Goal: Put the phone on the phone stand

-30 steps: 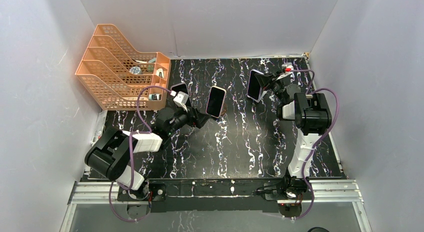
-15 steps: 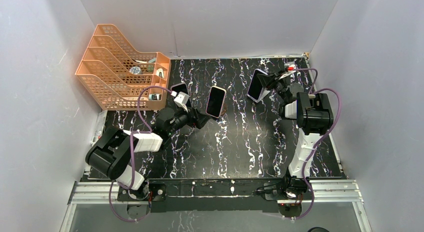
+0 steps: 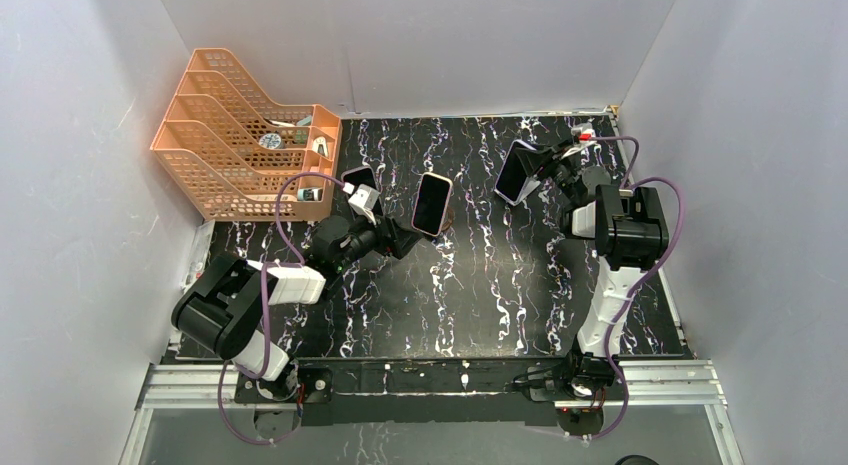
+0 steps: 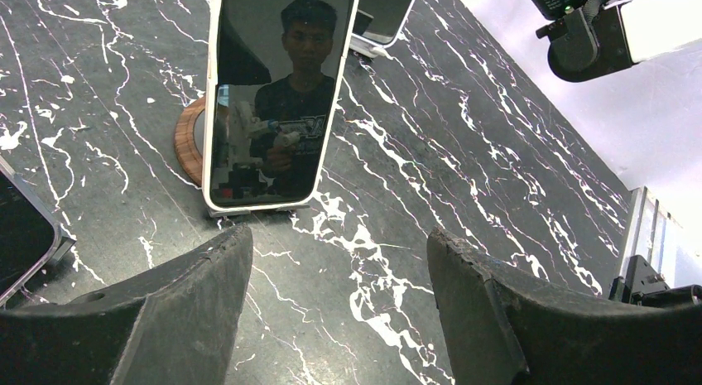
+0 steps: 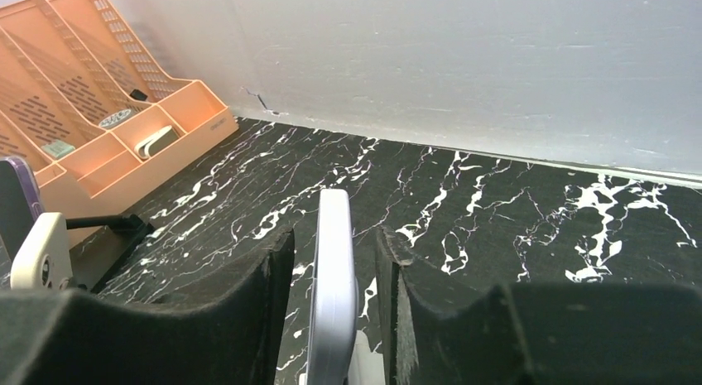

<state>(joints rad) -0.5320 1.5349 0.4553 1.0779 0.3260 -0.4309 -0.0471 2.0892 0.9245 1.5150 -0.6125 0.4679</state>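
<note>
A lilac phone [image 3: 516, 173] stands tilted at the back right. In the right wrist view it [image 5: 333, 286] is edge-on between my right gripper's [image 5: 335, 236] fingers, with a gap on each side and a white stand [image 5: 364, 364] under it. My right gripper [image 3: 540, 165] is open around it. A white-rimmed phone [image 4: 277, 95] leans on a round wooden stand [image 4: 189, 141] at the table's middle [image 3: 432, 203]. My left gripper [image 4: 339, 302] is open and empty, low over the table just before that phone [image 3: 400, 240].
A third phone [image 3: 358, 177] stands by the orange desk organizer [image 3: 240, 145] at the back left; it shows at the left edge of the left wrist view [image 4: 21, 236]. White walls close in the black marble table [image 3: 480, 285] on three sides.
My right gripper and the lilac phone have shifted slightly to the right. The left arm and the middle phone have not moved.
</note>
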